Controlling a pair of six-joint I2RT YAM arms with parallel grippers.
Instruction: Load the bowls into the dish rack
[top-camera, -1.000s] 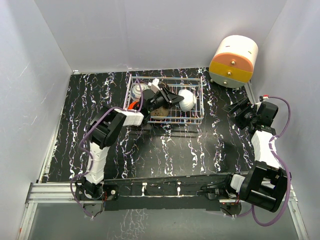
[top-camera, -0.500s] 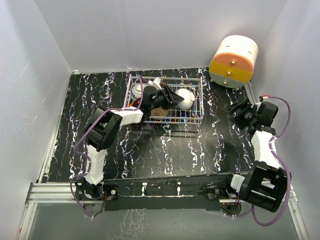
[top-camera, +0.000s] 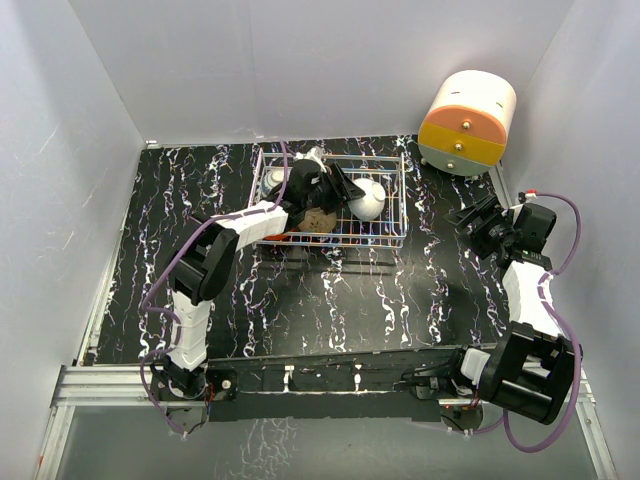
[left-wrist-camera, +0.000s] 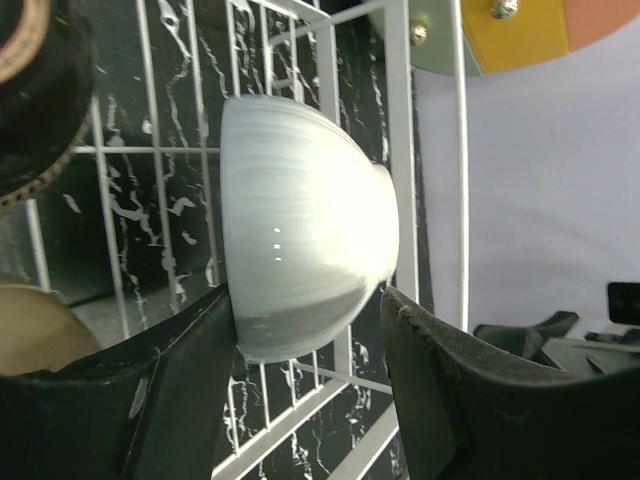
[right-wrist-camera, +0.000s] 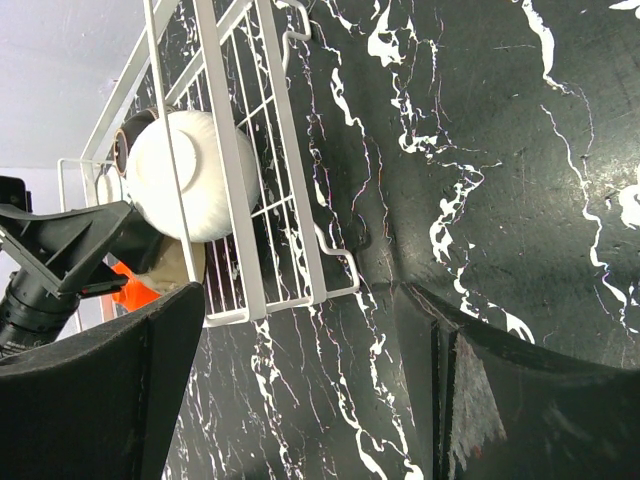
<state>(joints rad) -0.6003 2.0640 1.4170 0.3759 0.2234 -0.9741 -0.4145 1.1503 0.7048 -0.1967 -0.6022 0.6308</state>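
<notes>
The white wire dish rack (top-camera: 398, 190) stands at the back middle of the table. In it are the white bowl (top-camera: 370, 199), the tan bowl (top-camera: 318, 221) and the blue-and-white bowl (top-camera: 274, 181). The red bowl (right-wrist-camera: 134, 291) shows only as a sliver under my left arm. My left gripper (top-camera: 338, 191) is inside the rack and open. In the left wrist view its fingers (left-wrist-camera: 180, 400) flank the lower edge of the white bowl (left-wrist-camera: 310, 240), which lies on its side, with the black bowl (left-wrist-camera: 40, 100) to the left. My right gripper (top-camera: 472, 224) is open and empty above the table, right of the rack.
A cream-and-orange round drawer unit (top-camera: 467, 120) stands at the back right corner. White walls close in the table on three sides. The rack's right rim (right-wrist-camera: 232, 190) and wire feet show in the right wrist view, left of my right gripper (right-wrist-camera: 310, 400).
My left gripper has opened wider inside the rack, until its fingers flank the white bowl. The right arm has not moved.
</notes>
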